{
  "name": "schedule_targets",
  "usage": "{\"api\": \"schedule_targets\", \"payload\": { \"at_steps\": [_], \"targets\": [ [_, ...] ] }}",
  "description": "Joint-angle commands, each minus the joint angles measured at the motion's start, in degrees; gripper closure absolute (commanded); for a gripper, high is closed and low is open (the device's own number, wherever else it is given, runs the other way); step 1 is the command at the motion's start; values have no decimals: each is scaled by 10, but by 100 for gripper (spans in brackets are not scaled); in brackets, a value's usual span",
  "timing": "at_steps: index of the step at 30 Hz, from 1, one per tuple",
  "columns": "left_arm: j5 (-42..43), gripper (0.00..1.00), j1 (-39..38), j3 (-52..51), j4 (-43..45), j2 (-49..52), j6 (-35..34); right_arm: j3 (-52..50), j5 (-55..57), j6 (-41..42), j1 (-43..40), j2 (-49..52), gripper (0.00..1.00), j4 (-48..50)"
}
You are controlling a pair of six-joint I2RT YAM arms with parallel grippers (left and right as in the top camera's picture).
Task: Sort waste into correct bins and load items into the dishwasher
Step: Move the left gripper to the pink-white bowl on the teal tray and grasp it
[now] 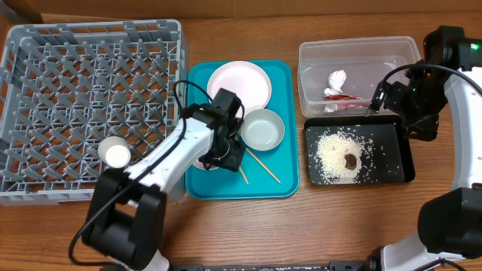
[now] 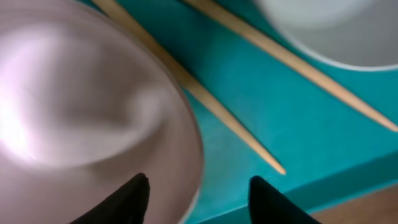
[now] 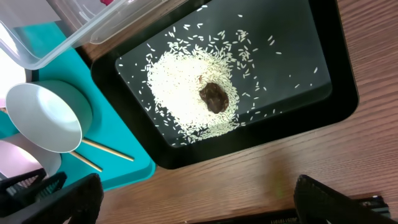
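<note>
The pink bowl (image 2: 81, 106) is straddled at its rim by the half-spread left gripper (image 2: 199, 196). The right gripper (image 3: 199, 199) is spread wide.

- table (image 1: 226, 241): brown wood, visible grain, low sheen
- dish rack (image 1: 45, 45): grey plastic lattice, matt
- teal tray (image 1: 290, 150): smooth plastic, slight gloss
- clear tub (image 1: 358, 47): transparent plastic, shiny walls
- black tray (image 3: 323, 81): smooth, glossy plastic
- chopsticks (image 2: 298, 62): pale bare wood
- pinkish-white bowl (image 2: 81, 112): smooth, glazed-looking
- snack wrapper (image 1: 337, 84): crinkled, shiny film
</note>
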Motion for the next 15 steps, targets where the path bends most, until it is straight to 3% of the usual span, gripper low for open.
{"api": "schedule_targets", "payload": {
  "at_steps": [1,6,12,15],
  "targets": [
    [-28,60,-2,9,-2,20,9,17,2,-2,-2,-17,0,2],
    [-27,71,-2,9,-3,26,9,17,2,-2,-2,-17,0,1],
    [-27,94,-2,9,-3,26,9,17,2,-2,-2,-17,0,-1],
    [-27,96,-2,11,-3,25,6,17,2,-2,-2,-17,0,-2]
  ]
}}
